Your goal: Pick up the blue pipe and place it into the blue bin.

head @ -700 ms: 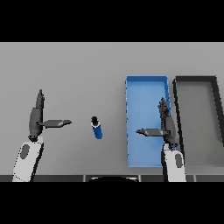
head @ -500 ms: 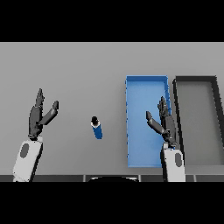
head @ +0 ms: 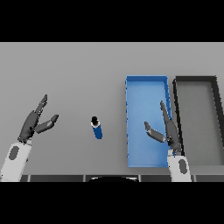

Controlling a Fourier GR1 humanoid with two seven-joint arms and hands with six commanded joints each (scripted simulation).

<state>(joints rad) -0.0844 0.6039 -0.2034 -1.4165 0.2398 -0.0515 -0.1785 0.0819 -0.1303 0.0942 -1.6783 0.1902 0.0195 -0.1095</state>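
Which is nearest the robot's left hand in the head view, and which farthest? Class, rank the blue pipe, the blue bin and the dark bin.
From the left hand:
1. Blue pipe, on the table just to its right.
2. Blue bin, past the pipe, under the right hand.
3. Dark bin, at the far right edge.

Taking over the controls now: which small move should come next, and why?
Probably swing the left hand right and down toward the small blue pipe with a dark cap. The pipe lies on the grey table, untouched, left of the blue rectangular bin. Both hands are open, and the right hand sits over the bin; the left hand is out at the left.
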